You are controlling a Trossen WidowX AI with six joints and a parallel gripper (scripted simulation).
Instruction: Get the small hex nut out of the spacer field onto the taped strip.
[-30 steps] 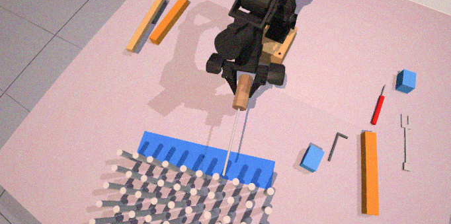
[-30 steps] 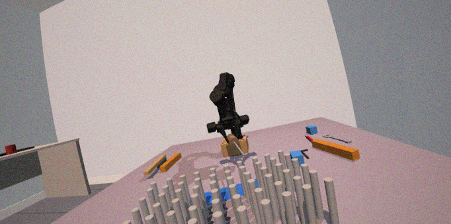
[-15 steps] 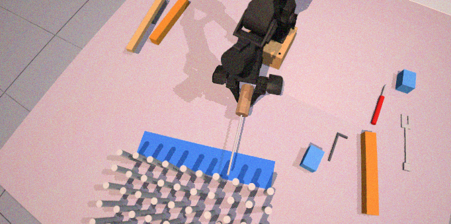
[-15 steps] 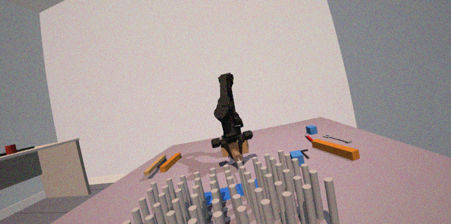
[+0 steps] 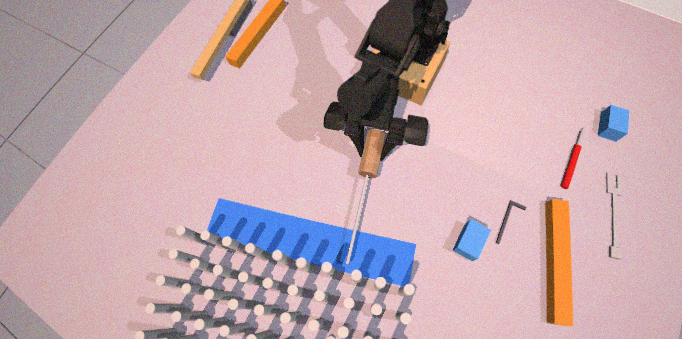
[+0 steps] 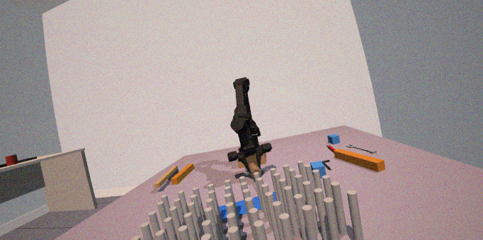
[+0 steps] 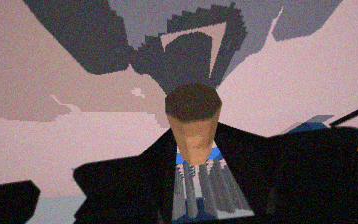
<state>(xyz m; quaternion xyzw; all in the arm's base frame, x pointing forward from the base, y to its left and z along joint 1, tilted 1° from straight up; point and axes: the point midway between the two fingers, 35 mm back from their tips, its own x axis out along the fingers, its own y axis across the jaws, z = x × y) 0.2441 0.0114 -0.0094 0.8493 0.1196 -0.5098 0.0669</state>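
From overhead, the top view looks steeply down on the pink worktop (image 5: 150, 165) (image 6: 418, 195), taking in the arm (image 5: 400, 30) (image 6: 242, 110) and the near spacers (image 5: 300, 263) (image 6: 308, 216). The exterior view sits low and close behind those spacers, facing across them to the arm and pale wall. The wrist view peers closely along the wooden handle (image 7: 192, 132); all three share the blue strip (image 5: 310, 240) (image 6: 248, 206) (image 7: 181, 158).

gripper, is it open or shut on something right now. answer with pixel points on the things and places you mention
Shut on the tool's wooden handle (image 5: 371, 153) (image 6: 254, 168) (image 7: 194, 131): the handle sits between the fingers of the gripper (image 5: 372, 142) (image 6: 253, 166) (image 7: 192, 127), its rod pointing toward the spacers (image 5: 326, 267) (image 6: 351, 212) (image 7: 214, 192).
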